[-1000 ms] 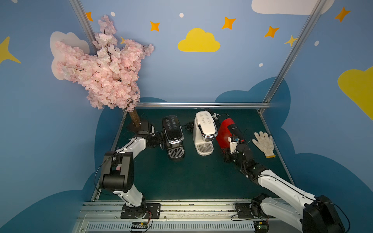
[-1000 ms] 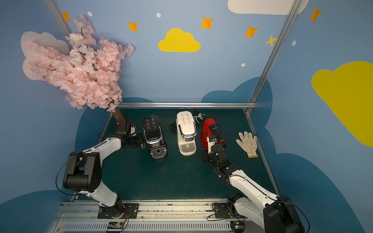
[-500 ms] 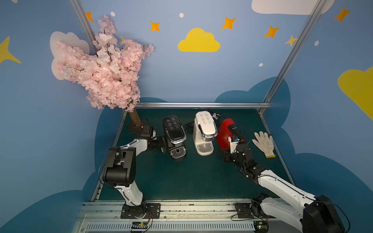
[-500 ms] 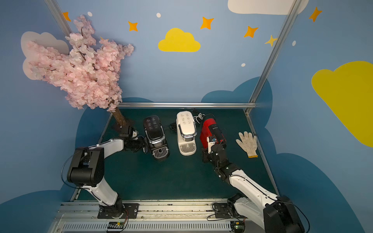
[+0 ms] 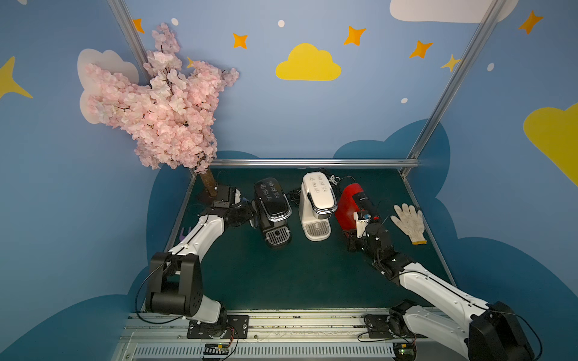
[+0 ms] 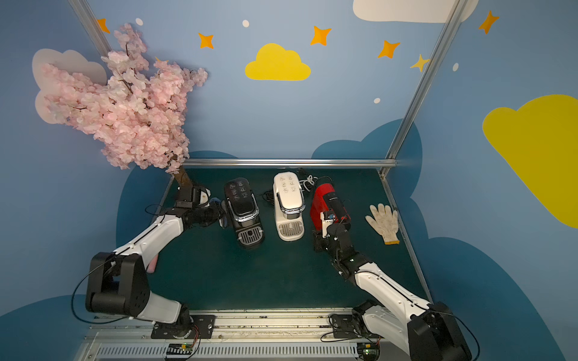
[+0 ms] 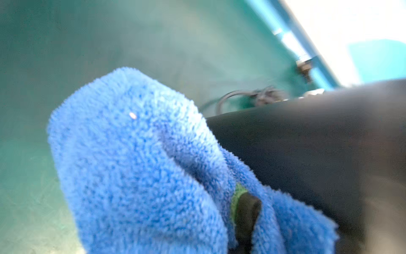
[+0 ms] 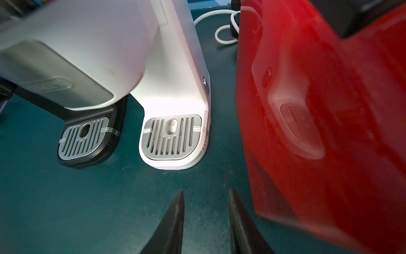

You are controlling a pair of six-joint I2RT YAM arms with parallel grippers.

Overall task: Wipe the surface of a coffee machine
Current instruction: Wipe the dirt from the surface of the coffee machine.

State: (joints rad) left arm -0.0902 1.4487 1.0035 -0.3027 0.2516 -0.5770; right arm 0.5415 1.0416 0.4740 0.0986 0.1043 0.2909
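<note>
The cream-white coffee machine (image 5: pixel 317 200) (image 6: pixel 289 200) (image 8: pixel 171 66) stands mid-table between a black machine and a red one, with neither gripper touching it. My left gripper (image 5: pixel 251 215) (image 6: pixel 222 215) (image 7: pixel 243 211) is shut on a blue cloth (image 7: pixel 131 165). It presses the cloth against the left side of the black machine (image 5: pixel 272 206) (image 7: pixel 307 143). My right gripper (image 5: pixel 352 240) (image 6: pixel 317 242) (image 8: pixel 205 193) is open and empty. It sits low over the mat in front of the red machine (image 5: pixel 347 206) (image 8: pixel 318 110), pointing at the white machine's drip grille (image 8: pixel 171 136).
A white work glove (image 5: pixel 409 222) (image 6: pixel 383 222) lies at the right on the green mat (image 5: pixel 281 275). A pink blossom tree (image 5: pixel 162 109) rises from the back left corner, its trunk (image 5: pixel 208 183) just behind my left wrist. Power cords (image 5: pixel 333 179) lie behind the machines.
My left gripper with the cloth has shifted a little along the black machine's left side, and that machine has turned slightly. The right arm has not moved.
</note>
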